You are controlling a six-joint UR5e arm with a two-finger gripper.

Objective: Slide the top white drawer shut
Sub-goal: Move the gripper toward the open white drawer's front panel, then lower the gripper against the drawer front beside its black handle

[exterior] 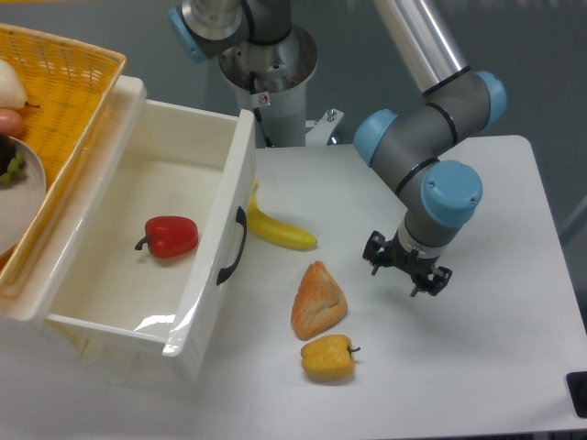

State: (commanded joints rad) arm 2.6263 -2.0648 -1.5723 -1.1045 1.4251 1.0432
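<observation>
The top white drawer [213,197] stands pulled far out at the left, its curved black handle [234,246] on the front panel facing right. A red bell pepper [171,236] lies on the drawer floor. My gripper [404,271] points down over the table, well right of the drawer front and apart from it, with a pastry between them. Its fingers look spread, with nothing between them; the wrist partly hides the tips.
A banana [280,232] lies just right of the drawer front. An orange pastry [318,300] and a yellow pepper [328,357] sit lower, between the drawer and my gripper. A yellow wicker basket [64,101] rests on the cabinet at top left. The arm's base [267,69] stands behind.
</observation>
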